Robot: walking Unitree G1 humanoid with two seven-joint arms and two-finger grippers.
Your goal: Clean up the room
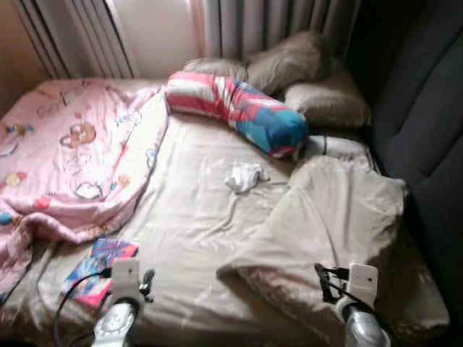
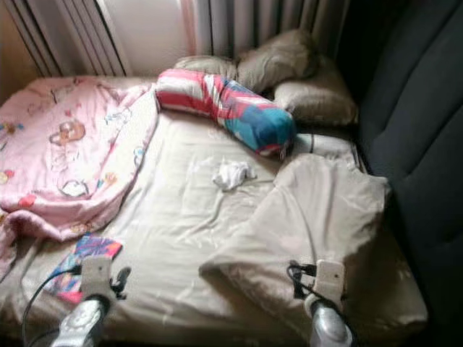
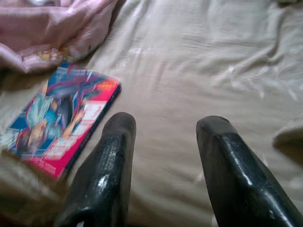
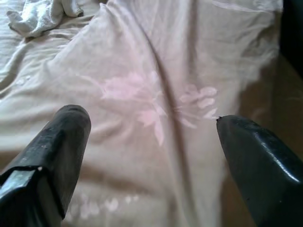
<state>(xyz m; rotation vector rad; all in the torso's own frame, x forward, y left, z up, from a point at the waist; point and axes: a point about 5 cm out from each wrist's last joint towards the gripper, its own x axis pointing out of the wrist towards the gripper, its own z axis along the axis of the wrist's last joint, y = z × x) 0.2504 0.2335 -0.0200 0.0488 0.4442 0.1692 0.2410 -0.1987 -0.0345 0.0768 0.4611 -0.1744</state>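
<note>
A colourful book point(image 1: 98, 269) lies on the beige sheet point(image 1: 195, 217) at the bed's near left corner. My left gripper point(image 3: 165, 156) hovers just right of the book point(image 3: 61, 118), open, with nothing between its fingers. A small white cloth point(image 1: 244, 176) lies crumpled mid-bed. A pink cartoon blanket point(image 1: 72, 159) is bunched over the left side. A folded beige duvet point(image 1: 333, 217) covers the right side. My right gripper point(image 4: 151, 142) hangs open and empty over the duvet's near part, and the white cloth point(image 4: 40, 14) lies beyond it.
A striped red, white and blue bolster point(image 1: 235, 108) lies across the head of the bed, with beige pillows point(image 1: 304, 72) behind it. Curtains point(image 1: 253, 25) hang at the back. A dark padded wall point(image 1: 423, 130) borders the right side.
</note>
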